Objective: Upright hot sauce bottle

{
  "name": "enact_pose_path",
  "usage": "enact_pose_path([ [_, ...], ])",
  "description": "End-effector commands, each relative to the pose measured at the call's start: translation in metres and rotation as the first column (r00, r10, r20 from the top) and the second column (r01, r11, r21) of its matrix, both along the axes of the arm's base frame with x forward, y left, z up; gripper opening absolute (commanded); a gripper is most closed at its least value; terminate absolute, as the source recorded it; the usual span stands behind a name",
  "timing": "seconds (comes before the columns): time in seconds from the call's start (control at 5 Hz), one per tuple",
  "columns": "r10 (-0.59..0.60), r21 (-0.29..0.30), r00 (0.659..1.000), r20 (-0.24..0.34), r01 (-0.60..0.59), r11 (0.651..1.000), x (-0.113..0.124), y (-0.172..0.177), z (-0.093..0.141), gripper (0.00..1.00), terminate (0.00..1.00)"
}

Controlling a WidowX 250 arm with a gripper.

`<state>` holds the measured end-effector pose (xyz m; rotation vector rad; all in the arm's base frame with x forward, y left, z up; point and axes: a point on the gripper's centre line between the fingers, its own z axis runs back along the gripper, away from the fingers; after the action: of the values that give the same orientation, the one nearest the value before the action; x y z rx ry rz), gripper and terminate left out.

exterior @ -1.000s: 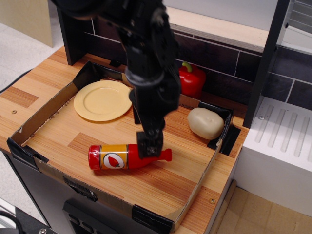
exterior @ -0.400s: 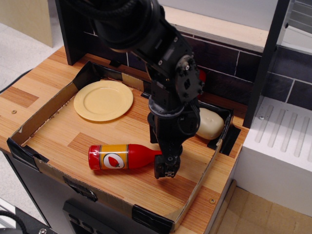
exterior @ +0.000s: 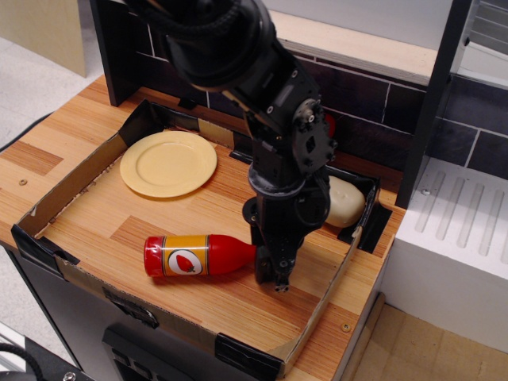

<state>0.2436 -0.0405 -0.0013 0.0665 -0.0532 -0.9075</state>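
Observation:
The hot sauce bottle [exterior: 194, 255] lies on its side near the front of the cardboard-walled tray [exterior: 71, 184]. Its base points left and its neck points right, and the label with the pepper picture faces me. My gripper [exterior: 271, 274] points down at the bottle's neck end and reaches almost to the tray floor. Its dark fingers [exterior: 264, 262] cover the neck and cap, which are hidden. I cannot see whether the jaws are pressed on the neck.
A yellow plate [exterior: 167, 163] lies at the tray's back left. A cream potato-like object [exterior: 347, 202] sits at the back right, partly behind my arm. A sliver of the red bell pepper [exterior: 328, 127] shows by the dark tiled wall. A white drainer unit [exterior: 460, 230] stands on the right.
My gripper has moved from above the bottle's shoulder rightward to its neck end and then dropped lower over the cap. The bottle has not moved.

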Motion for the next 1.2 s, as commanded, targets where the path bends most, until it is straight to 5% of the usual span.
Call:
enact_pose_path([
  [0.0,-0.044,-0.133,0.996,0.081,0.055,0.990,-0.002,0.016,0.030,0.00,0.00],
  [0.4,-0.026,-0.343,0.963,0.270,0.121,0.931,-0.010,0.031,0.078,0.00,0.00],
  [0.6,0.023,-0.489,0.951,0.310,0.139,0.861,-0.009,0.039,0.099,0.00,0.00],
  [1.0,0.104,-0.631,0.896,0.431,0.217,0.744,-0.003,0.042,0.100,0.00,0.00],
])
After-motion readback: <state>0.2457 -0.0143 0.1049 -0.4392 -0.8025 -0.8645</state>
